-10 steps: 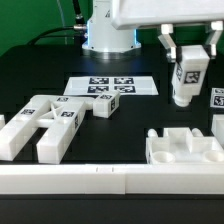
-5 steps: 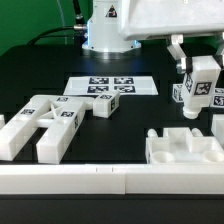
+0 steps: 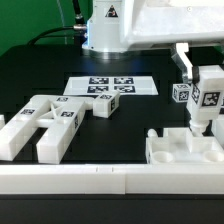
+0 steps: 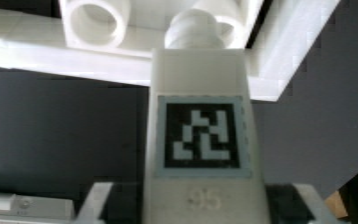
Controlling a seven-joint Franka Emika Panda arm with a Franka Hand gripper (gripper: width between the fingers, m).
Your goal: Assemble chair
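My gripper [image 3: 204, 72] is shut on a white chair bar [image 3: 206, 98] that hangs upright with a tag on its face, at the exterior view's right. Its lower end sits just above the white blocky chair piece [image 3: 183, 150] near the front right; contact cannot be told. In the wrist view the bar [image 4: 202, 120] runs out from the gripper [image 4: 202, 200], and its rounded tip points at a white piece with a round hole [image 4: 101, 22]. Both fingers [image 4: 105, 203] press on the bar's sides. A slotted chair panel [image 3: 48, 125] lies at the left.
The marker board [image 3: 112, 86] lies flat in the middle back. A tagged white block [image 3: 105, 105] sits in front of it, and a small tagged cube [image 3: 181, 93] is next to the held bar. A long white rail [image 3: 100, 180] runs along the front edge. The arm's base [image 3: 105, 35] stands behind.
The gripper has carried the bar toward the exterior view's right and down, from above the table to just over the blocky piece. Nothing else has moved.
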